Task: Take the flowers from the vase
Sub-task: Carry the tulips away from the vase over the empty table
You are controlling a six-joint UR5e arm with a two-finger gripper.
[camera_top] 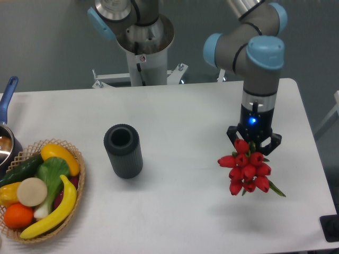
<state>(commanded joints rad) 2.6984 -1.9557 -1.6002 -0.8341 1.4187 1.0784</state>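
Observation:
The flowers (246, 169), a tight bunch of red tulip buds with a green leaf poking out to the lower right, hang over the right side of the table. My gripper (253, 144) points down right above them, shut on the bunch, whose stems are hidden behind the buds. The vase (123, 151), a dark grey ribbed cylinder, stands empty at the table's left middle, well apart from the gripper.
A wicker basket (78, 182) with banana, orange and other fruit sits at the front left. A pot with a blue handle (7, 95) pokes in at the left edge. The robot's base column (144, 45) rises behind the table. A dark object (331, 228) lies at the front right corner.

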